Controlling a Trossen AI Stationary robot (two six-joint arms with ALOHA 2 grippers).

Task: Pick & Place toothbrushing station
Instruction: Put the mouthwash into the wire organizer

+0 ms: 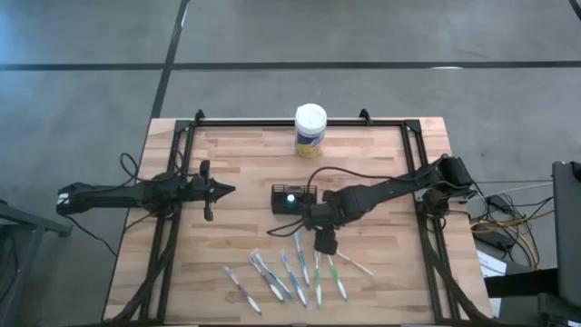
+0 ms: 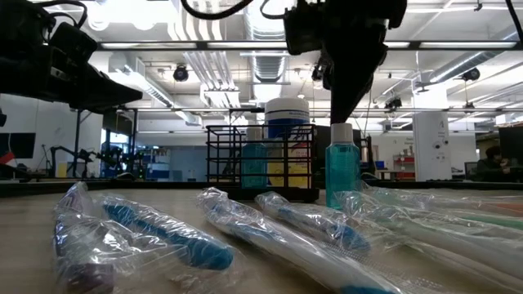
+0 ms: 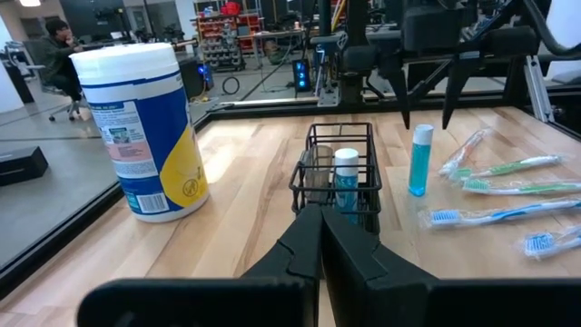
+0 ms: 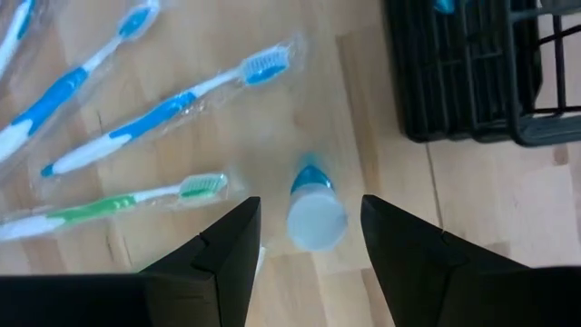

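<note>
A black wire caddy [image 3: 338, 173], teal white-capped tubes [image 3: 420, 160], blue and green toothbrushes [image 4: 154, 118], and a yellow-labelled white canister [image 3: 141, 127] sit on the pale wood counter [image 1: 236, 163].

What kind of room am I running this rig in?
Likely a robotics lab or workshop: exposed ducts and strip lights overhead, equipment racks behind the table, and a person seated at a desk.

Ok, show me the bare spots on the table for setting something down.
Free wood: between the left end effector and the caddy, and along the table right of the canister. Crowded: the wrapped toothbrushes at the front edge, with the right end effector over a small bottle.
</note>
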